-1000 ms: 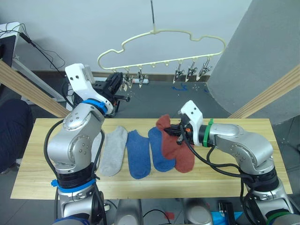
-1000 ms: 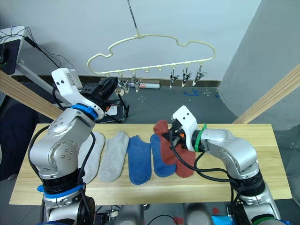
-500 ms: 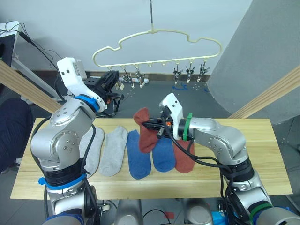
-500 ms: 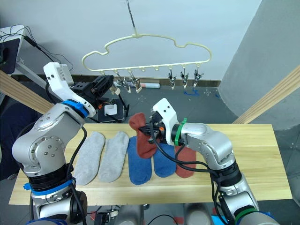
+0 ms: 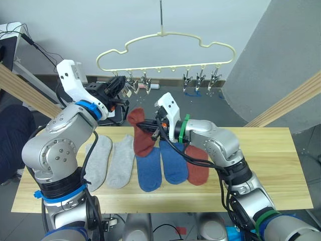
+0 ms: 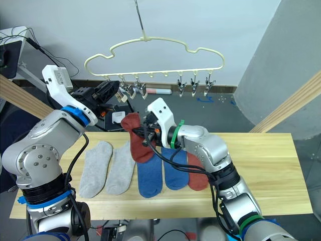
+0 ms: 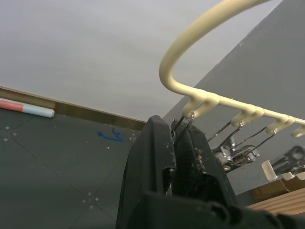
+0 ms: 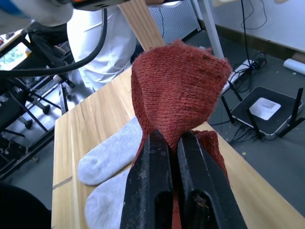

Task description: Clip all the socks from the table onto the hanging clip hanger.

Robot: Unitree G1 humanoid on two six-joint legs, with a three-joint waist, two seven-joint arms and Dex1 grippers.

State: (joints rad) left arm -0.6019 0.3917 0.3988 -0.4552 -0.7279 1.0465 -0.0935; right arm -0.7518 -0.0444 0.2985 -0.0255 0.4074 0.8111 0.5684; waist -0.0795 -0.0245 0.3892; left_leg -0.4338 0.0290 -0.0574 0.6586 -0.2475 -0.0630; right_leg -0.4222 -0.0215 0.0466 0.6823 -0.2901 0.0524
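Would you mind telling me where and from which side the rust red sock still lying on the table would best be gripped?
Probably at its cuff end, the far end, coming from above. The rust red sock on the table lies flat, its left edge bordering a blue sock, and the right side is bare table, so the right gripper could reach it once free.

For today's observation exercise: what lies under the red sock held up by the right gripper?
Below the raised red sock, a blue sock on the table; its upper end is hidden.

We read this as a robotics lab or test room: bare white wall (image 5: 100,25), dark grey speckled floor (image 5: 170,108) with blue tape marks (image 5: 190,92), loose black cables (image 5: 40,50), and a pale wood plank tabletop (image 5: 281,165) as a staged work surface.
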